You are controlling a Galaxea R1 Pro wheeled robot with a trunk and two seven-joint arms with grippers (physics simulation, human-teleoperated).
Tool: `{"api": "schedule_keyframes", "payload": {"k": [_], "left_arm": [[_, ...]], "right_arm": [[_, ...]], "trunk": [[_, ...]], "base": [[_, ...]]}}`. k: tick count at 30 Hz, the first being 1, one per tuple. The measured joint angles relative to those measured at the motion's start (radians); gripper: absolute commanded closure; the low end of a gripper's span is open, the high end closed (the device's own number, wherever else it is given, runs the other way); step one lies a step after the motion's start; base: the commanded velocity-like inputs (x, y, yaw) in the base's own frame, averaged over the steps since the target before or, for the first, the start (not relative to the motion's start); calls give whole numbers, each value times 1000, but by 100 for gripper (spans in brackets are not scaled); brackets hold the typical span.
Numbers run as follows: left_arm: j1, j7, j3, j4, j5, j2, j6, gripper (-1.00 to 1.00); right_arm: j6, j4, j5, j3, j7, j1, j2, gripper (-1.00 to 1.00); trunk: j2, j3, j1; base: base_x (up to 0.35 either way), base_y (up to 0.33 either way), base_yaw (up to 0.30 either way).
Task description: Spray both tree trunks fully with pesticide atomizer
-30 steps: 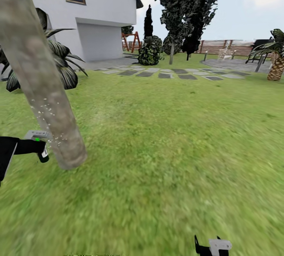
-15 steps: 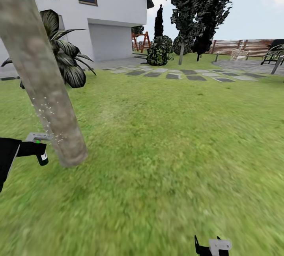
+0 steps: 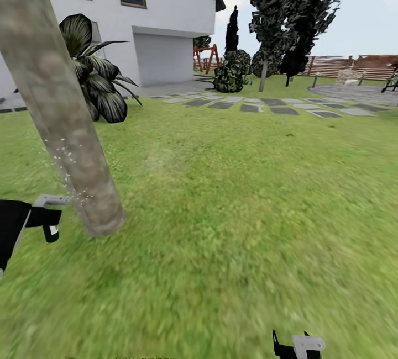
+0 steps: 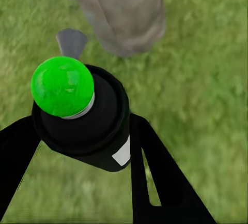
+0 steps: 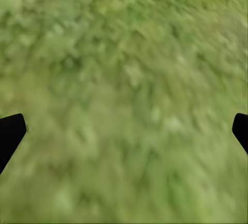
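Observation:
A thick grey-brown tree trunk (image 3: 61, 110) leans across the left of the head view, its base in the grass. Tiny white pesticide specks (image 3: 65, 161) dot its lower part. My left gripper (image 3: 47, 220) is just left of the trunk base, shut on the pesticide atomizer (image 3: 52, 232). In the left wrist view the atomizer (image 4: 88, 131) is dark with a green dot on top and a white label, held between black fingers (image 4: 150, 167), facing the trunk base (image 4: 124, 12). My right gripper (image 3: 298, 345) hangs low over the lawn, open (image 5: 124, 131).
Green lawn (image 3: 249, 193) spreads to the right. A dark broad-leaved plant (image 3: 94, 80) stands behind the trunk, before a white house (image 3: 160, 27). Stepping stones (image 3: 260, 106), dark-leaved trees (image 3: 293, 11) and a brown slat fence (image 3: 354, 66) lie far back.
The view has swung so the house and far trees sit further right. My left gripper with the atomizer has dropped a little lower and leftward beside the trunk base.

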Motion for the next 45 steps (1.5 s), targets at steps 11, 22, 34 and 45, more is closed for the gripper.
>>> {"api": "schedule_keyframes", "payload": {"k": [11,22,34,45], "left_arm": [[0,4,-3,1,-1,-2,-4,100],[0,103,-2,1,9,-51,-3,100],[0,166,36,-4,5,-85,-2,100],[0,166,39,-12,6,-89,-2,100]], "right_arm": [[0,0,0,0,0,0,0,-100],[0,0,1,1,0,0,0,-100],[0,0,1,1,0,0,0,-100],[0,0,1,1,0,0,0,-100]], "trunk": [[0,0,0],[0,0,0],[0,0,0],[0,0,0]], "base": [[134,-125,67],[222,-196,63],[63,-44,161],[201,-121,78]]}}
